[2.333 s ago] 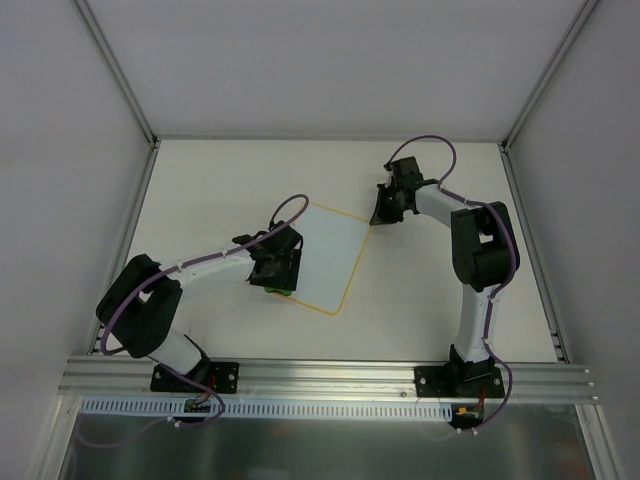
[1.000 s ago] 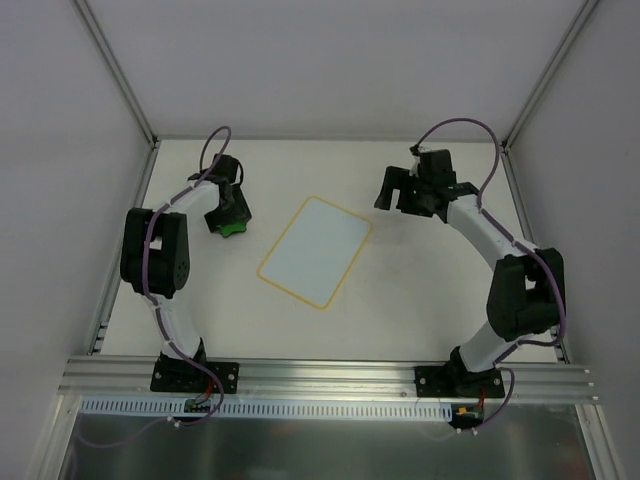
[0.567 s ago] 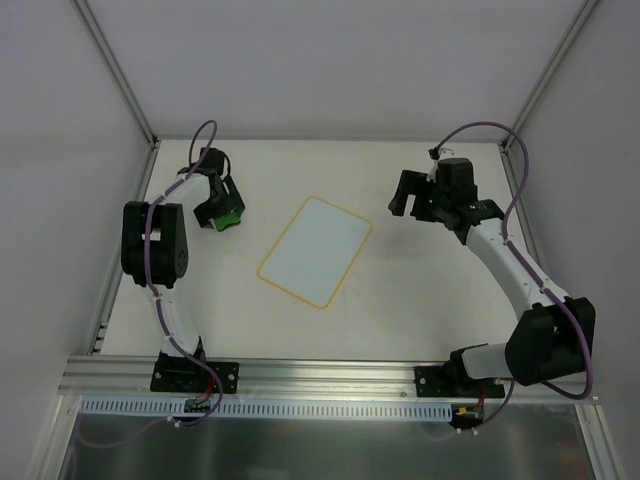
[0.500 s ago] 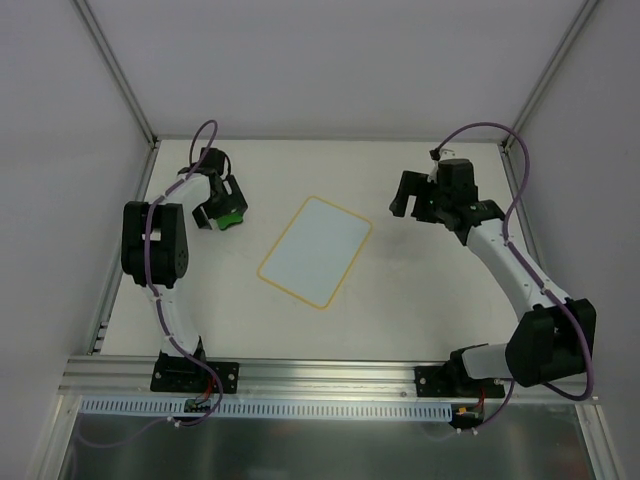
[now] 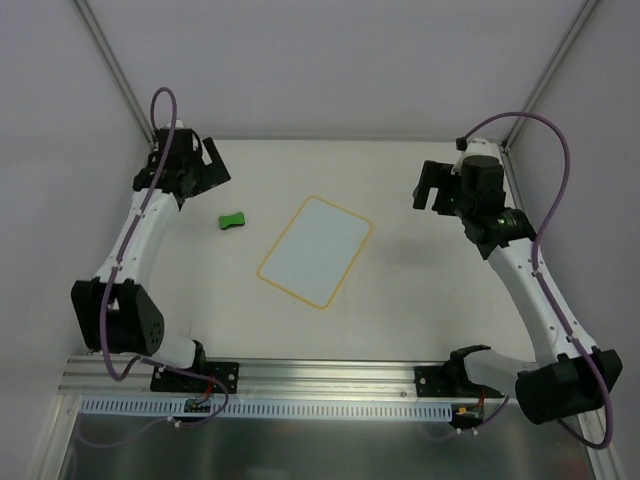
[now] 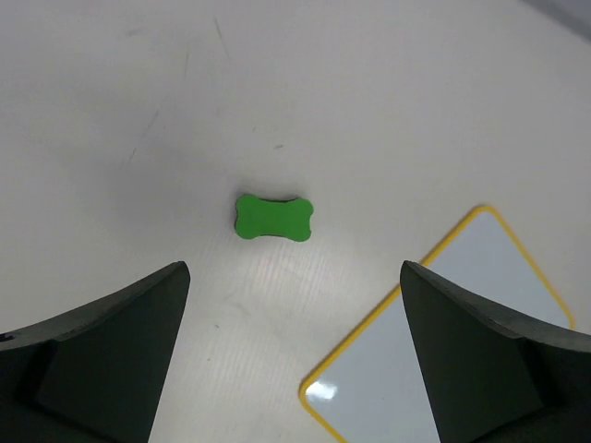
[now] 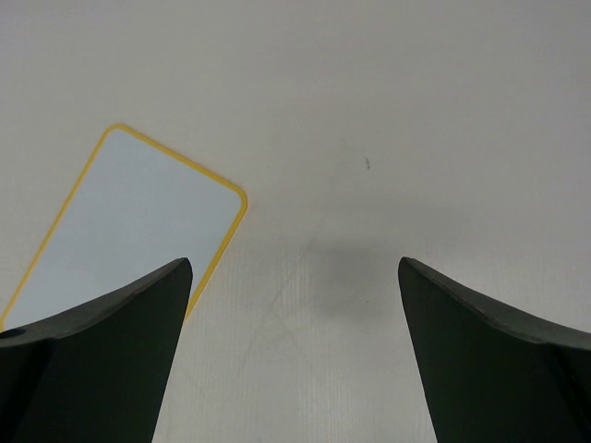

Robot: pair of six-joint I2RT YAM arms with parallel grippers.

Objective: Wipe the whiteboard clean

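While both arms hang raised over the table, the left gripper (image 6: 294, 277) has its jaws spread wide with nothing between them. In its wrist view the green eraser (image 6: 274, 217) lies at 12 o'clock of the gap, flat on the table and apart from both fingers. The right gripper (image 7: 294, 268) also stands wide apart and empty over bare tabletop.

In the top view the whiteboard (image 5: 315, 250) lies flat near the middle of the table (image 5: 400, 300), turned so its long sides run toward 1 o'clock. Its yellow-orange border shows on all sides and nothing rests on it. The eraser (image 5: 232, 221) sits at about 10 o'clock of the board, near it but not touching. The left gripper (image 5: 215, 165) is at 11 o'clock of the eraser, close to the far left corner post. The right gripper (image 5: 425, 187) is at 2 o'clock of the board, well apart from it.

Open tabletop surrounds the board on every side, widest toward 3 o'clock, with the aluminium rail (image 5: 330, 375) at 6 o'clock, and white walls close the other three sides.

The board's face (image 7: 129, 212) looks plain white. A small glare spot sits near one corner (image 6: 319, 392), and a few faint lines on the tabletop may be scuffs.
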